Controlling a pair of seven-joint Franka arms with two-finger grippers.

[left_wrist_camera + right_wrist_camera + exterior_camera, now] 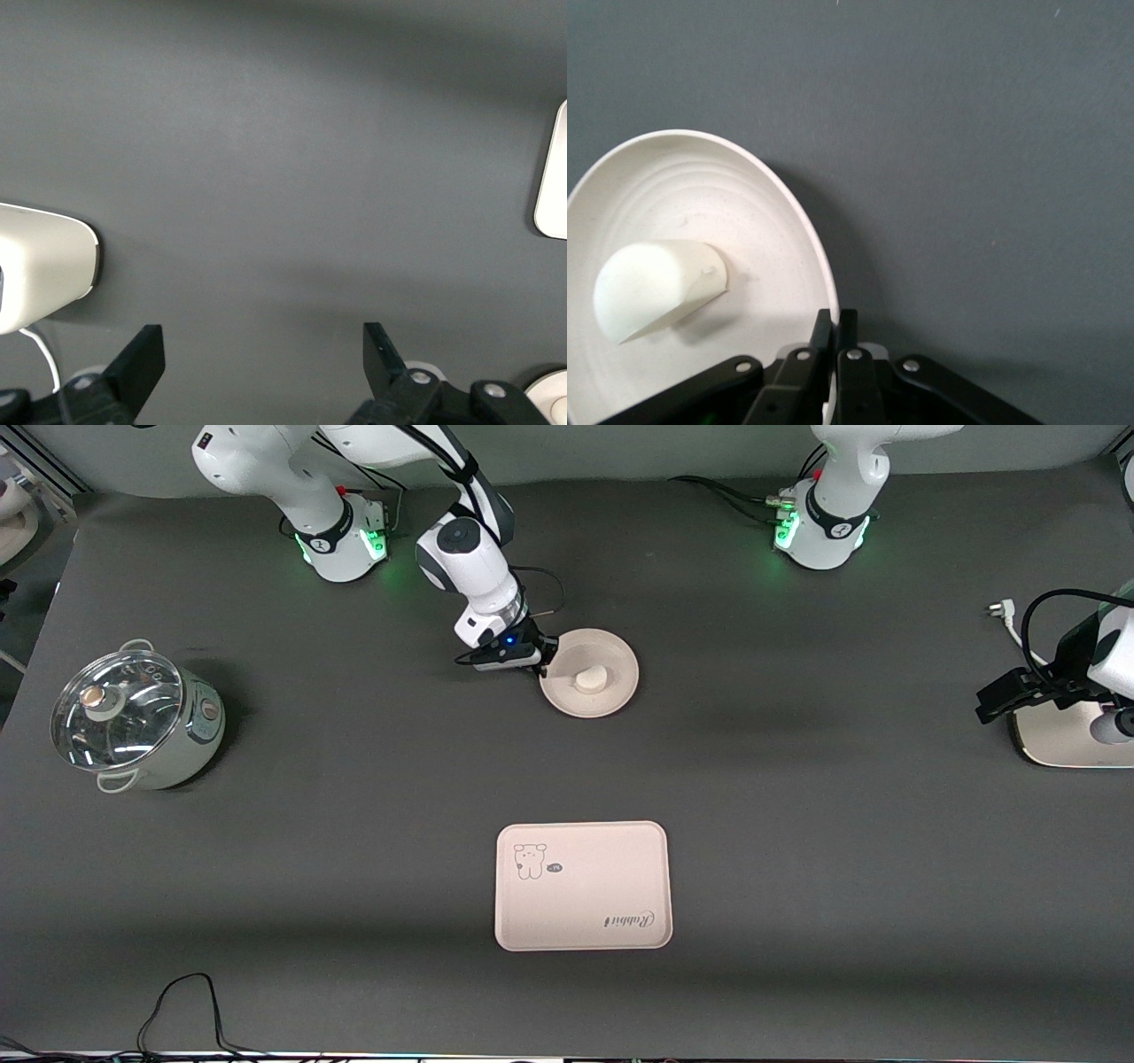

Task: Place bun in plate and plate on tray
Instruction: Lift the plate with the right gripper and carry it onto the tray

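From the high camera across the table, the plate [591, 673] sits on the dark mat about midway between the two arms' ends, with the bun [591, 679] lying in it. The right gripper [542, 664] is down at the plate's rim on the side toward the right arm's end. The tray [582, 886] lies flat, well apart from the plate and nearer the camera, its script and small cartoon animal showing. A lidded pot [135, 719] stands toward the right arm's end. The left gripper [1010, 695] waits at its own end of the table, over a pale flat object [1067, 740].

On the left wrist camera, the left gripper's [264, 354] fingers stand spread wide above bare mat.

On the right wrist camera, the right gripper's [834, 341] fingers are pressed together, pinching the plate's [744, 257] rim. The bun [656, 288] rests inside, flat edge visible.
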